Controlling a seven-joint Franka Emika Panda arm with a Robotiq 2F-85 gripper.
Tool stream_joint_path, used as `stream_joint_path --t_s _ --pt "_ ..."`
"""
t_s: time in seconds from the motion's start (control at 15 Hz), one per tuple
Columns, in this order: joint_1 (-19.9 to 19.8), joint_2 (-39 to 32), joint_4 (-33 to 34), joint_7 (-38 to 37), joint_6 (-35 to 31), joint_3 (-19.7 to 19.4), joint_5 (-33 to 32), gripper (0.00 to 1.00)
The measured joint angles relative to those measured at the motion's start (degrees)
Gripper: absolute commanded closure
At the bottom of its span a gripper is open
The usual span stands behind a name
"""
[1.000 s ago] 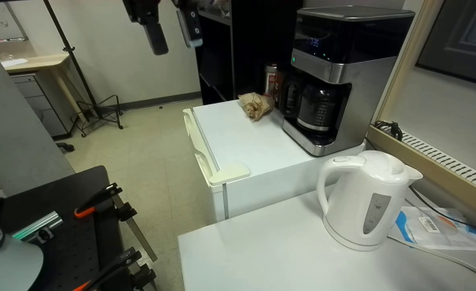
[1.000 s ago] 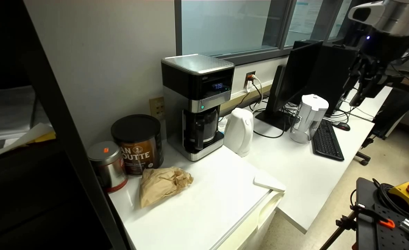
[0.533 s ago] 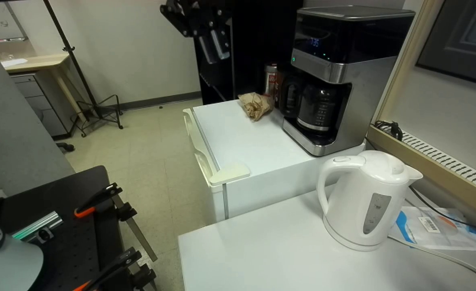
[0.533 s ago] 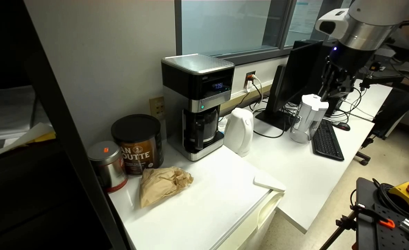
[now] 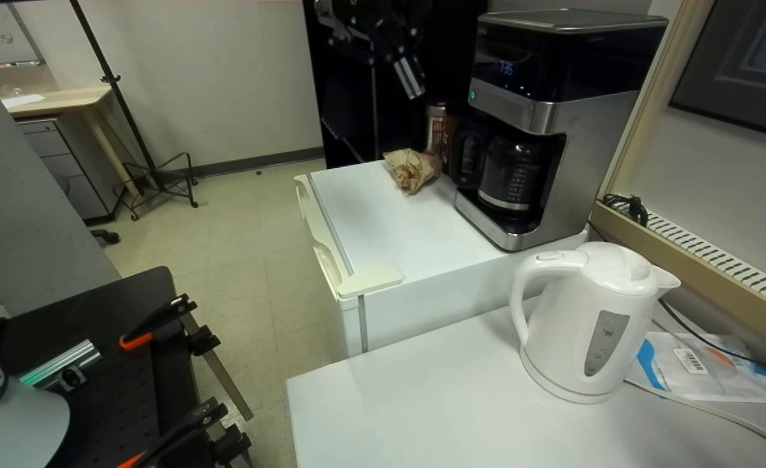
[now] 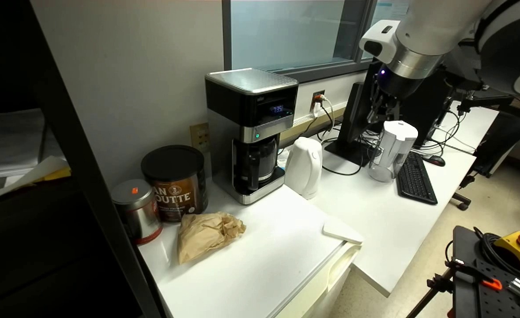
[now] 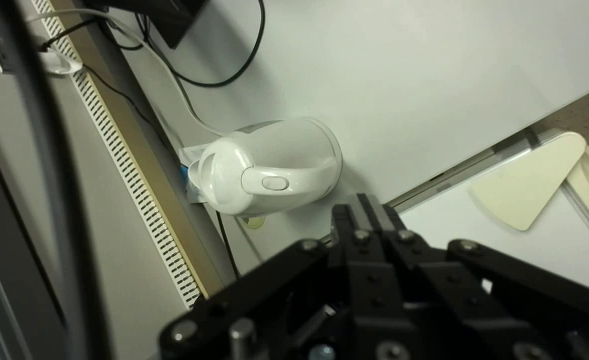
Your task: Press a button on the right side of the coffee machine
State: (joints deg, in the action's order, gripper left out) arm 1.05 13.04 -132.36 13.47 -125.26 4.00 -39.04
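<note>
Gripper (image 7: 370, 212) swung way closer to the coffee machine (image 6: 249, 134) over the past second, fingers (image 7: 359, 214) pinched tight together; machine sat clear of them, off picture-left in an exterior view.

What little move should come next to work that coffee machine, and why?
Probably ease the pincer closer to the coffee machine, toward the right of its lit display: the pincer looks shut, fit for pushing, but hangs apart from the machine in both exterior views.
</note>
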Motion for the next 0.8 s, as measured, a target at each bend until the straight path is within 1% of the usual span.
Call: stream_joint_path --t_s 0.8 --pt "-0.03 -12.54 8.82 -3.37 -11.07 -0.21 -7.8 1.0"
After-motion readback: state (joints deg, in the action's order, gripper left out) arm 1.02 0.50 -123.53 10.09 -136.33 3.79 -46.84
